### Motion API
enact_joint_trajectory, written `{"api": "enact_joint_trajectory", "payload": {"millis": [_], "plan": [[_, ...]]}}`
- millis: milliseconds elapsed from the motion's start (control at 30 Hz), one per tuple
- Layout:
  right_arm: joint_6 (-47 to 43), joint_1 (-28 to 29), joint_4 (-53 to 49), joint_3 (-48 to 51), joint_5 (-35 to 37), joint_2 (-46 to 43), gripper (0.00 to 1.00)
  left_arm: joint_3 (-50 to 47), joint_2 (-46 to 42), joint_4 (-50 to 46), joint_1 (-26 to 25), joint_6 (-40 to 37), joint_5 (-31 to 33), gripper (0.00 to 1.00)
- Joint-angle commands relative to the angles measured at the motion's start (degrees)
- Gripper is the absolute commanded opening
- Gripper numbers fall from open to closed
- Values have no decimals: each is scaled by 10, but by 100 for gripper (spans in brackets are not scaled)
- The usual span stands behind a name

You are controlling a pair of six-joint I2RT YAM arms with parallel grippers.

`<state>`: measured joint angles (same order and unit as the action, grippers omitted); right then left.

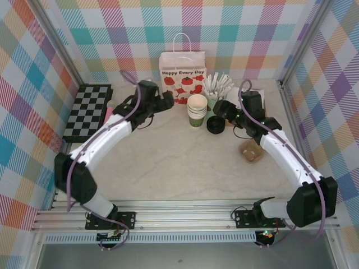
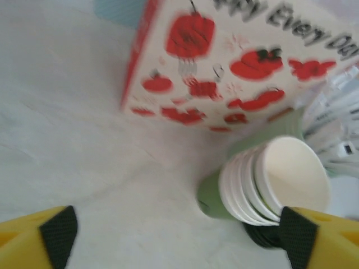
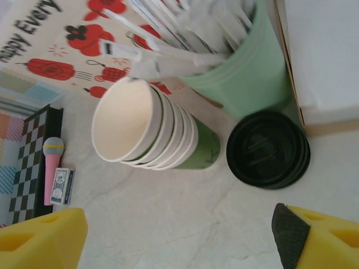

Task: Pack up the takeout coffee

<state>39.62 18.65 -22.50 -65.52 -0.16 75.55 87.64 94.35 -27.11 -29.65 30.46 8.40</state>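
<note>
Left gripper (image 1: 168, 101) and right gripper (image 1: 220, 107) both gape, gripping nothing. They crowd the back wall, where the white paper bag (image 1: 182, 75), stacked cups (image 1: 197, 110) and mint cup (image 1: 217, 92) stand close together. The near tabletop (image 1: 174, 168) lies bare, with a chessboard (image 1: 87, 112) along the left edge. The black cup lids lie stacked just beside the right gripper, next to the stacked cups.

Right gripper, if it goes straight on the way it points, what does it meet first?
Probably the stack of green paper cups with cream rims, centred ahead of the right gripper; the black cup lids sit off-line.
</note>
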Motion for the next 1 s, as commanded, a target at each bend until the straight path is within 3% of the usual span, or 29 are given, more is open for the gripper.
{"api": "enact_joint_trajectory", "payload": {"millis": [0,233,433,633,967], "plan": [[84,3,-92,-13,51,25,89,122,91,-161,-16,26,-87,81],[62,-5,-109,1,64,32,100,353,260,-273,-37,-29,-58,58],[51,-6,-116,6,45,43,100,516,365,-329,-44,-53,-64,52],[44,-6,-117,10,41,46,100,554,392,-338,-46,-62,-65,33],[40,-6,-114,9,42,41,100,559,403,-350,-47,-75,-81,29]]}}
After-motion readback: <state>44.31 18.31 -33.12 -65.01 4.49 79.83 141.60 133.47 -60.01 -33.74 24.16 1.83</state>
